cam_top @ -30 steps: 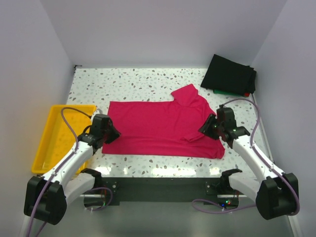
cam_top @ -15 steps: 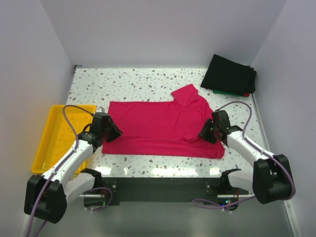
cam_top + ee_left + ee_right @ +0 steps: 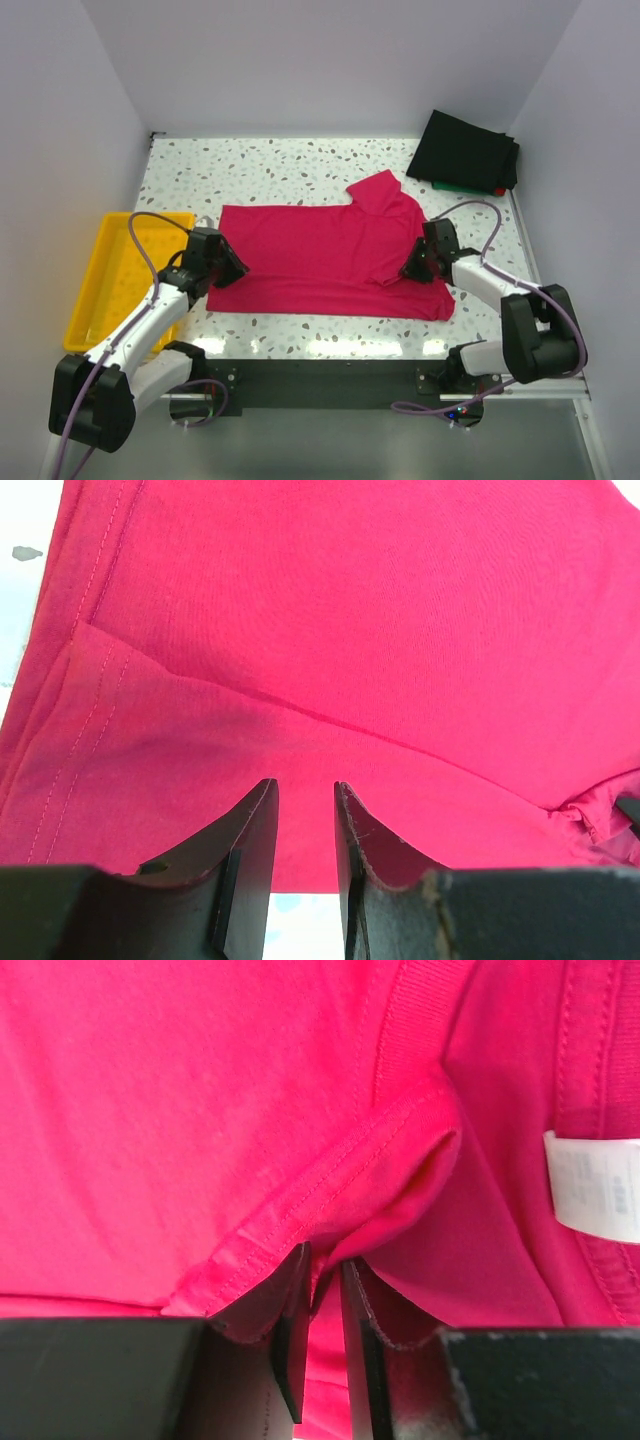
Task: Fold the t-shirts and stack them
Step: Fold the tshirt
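We see a crimson-pink shirt (image 3: 330, 260) lying flat in the middle of the table (image 3: 250, 170). It is plain, with stitched seams and a small white tag (image 3: 595, 1185) by the ribbed collar. Its long axis runs left to right, with the hem at the left and the neck at the right. One sleeve (image 3: 378, 190) sticks out toward the far side. The near right part is doubled in over the body. A dark pile (image 3: 465, 150) of other shirts, black on top with green and red edges showing, sits in the far right corner, well apart. A yellow tray (image 3: 100, 290) lies at the left edge.

The left gripper (image 3: 305, 790) sits over the shirt's near left corner. Its fingers stand a narrow gap apart, the cloth lies flat past them, and table shows between them lower down. The right gripper (image 3: 325, 1255) is pinched on a raised fold of the shirt near the collar, with cloth bunched at its tips.

Against a second ago, the right gripper has slid a little leftward onto the shirt, and its arm has drawn in and dropped lower. The left gripper has barely shifted, and the shirt lies as it did.
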